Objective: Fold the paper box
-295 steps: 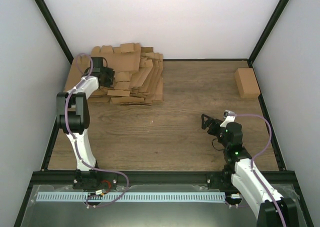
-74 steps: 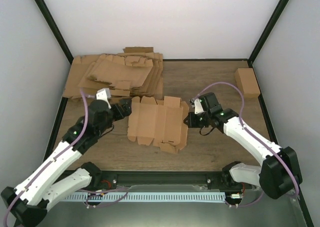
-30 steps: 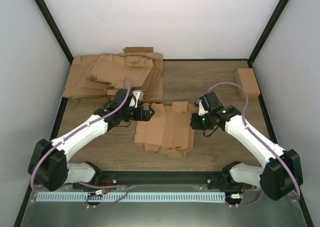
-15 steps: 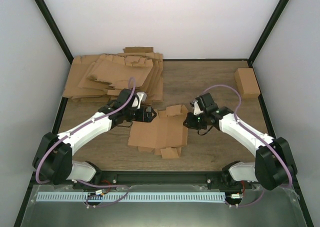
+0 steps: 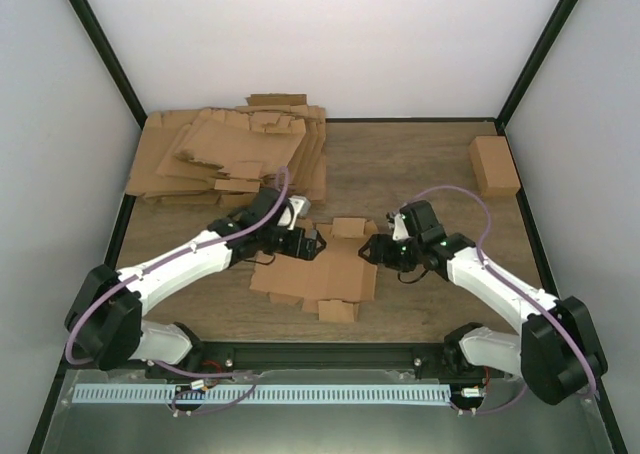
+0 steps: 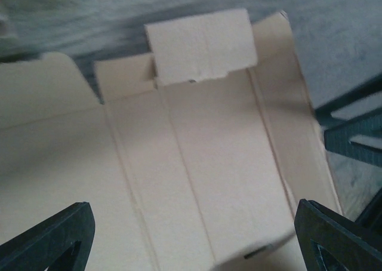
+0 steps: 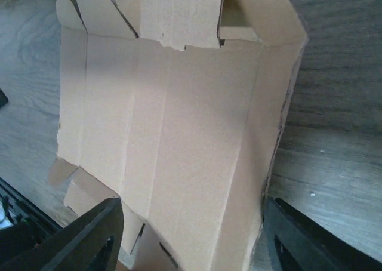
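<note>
The paper box (image 5: 330,274) is a single creased brown die-cut sheet lying nearly flat in the middle of the table, with one small flap (image 5: 349,226) raised at its far edge. My left gripper (image 5: 312,244) hovers over the sheet's left part, open wide. In the left wrist view the sheet (image 6: 203,163) fills the space under the gripper (image 6: 191,223). My right gripper (image 5: 367,252) is at the sheet's right edge, open. The right wrist view shows the sheet (image 7: 179,134) spread between and beyond the gripper (image 7: 192,217), whose right finger (image 7: 310,241) is outside the sheet's edge.
A thick heap of flat cardboard sheets (image 5: 230,154) lies at the back left. A small closed brown carton (image 5: 494,164) stands at the back right by the frame. Black frame posts and grey walls bound the table.
My right gripper has gone from shut to open at the sheet's right edge. The sheet has slid toward the near edge and lies flatter. My left gripper has moved right, over the sheet.
</note>
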`<state>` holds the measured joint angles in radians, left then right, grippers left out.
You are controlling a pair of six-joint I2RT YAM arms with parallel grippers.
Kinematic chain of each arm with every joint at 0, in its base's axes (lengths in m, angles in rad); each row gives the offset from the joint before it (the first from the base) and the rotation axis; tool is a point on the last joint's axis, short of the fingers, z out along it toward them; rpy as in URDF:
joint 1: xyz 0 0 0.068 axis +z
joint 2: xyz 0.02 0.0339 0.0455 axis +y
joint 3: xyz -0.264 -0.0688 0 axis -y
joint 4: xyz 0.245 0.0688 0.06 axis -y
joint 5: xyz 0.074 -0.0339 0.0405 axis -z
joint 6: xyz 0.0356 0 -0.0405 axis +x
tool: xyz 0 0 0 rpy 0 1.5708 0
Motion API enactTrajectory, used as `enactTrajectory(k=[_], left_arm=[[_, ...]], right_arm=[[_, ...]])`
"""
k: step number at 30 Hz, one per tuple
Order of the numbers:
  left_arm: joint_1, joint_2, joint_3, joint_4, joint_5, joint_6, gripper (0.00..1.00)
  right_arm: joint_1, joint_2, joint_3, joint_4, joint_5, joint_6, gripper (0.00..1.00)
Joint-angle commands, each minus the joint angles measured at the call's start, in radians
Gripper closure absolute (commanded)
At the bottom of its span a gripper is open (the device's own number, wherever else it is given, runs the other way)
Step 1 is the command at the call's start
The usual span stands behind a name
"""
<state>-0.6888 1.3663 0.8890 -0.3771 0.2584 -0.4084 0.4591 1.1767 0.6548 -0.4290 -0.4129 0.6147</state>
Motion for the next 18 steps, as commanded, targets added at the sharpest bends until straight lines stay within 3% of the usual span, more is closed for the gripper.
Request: enactTrajectory(k=[1,3,4,11,18], left_arm=[[-0.109,0.049,0.053,0.003,-0.032,-0.022,0.06],[-0.157,0.073,0.089,-0.010,-0.071,-0.034,0.06],[-0.180,0.088,0.104,-0.017,-0.093,-0.045,0.06],[-0.300,0.194,0.181,-0.048,-0.209,-0.125,0.06],[-0.421,0.312,0.298,-0.088,-0.289,-0.179,0.06]], right_arm=[[-0.027,-0.050,-0.027,0.022,0.001,0.050,0.29],[-0.047,-0.075,-0.036,-0.015,0.057,0.082,0.11],[-0.060,-0.092,-0.043,-0.029,0.087,0.096,0.07],[-0.231,-0.201,-0.113,-0.090,0.163,0.142,0.06],[-0.423,-0.243,-0.169,-0.087,0.075,0.067,0.07]])
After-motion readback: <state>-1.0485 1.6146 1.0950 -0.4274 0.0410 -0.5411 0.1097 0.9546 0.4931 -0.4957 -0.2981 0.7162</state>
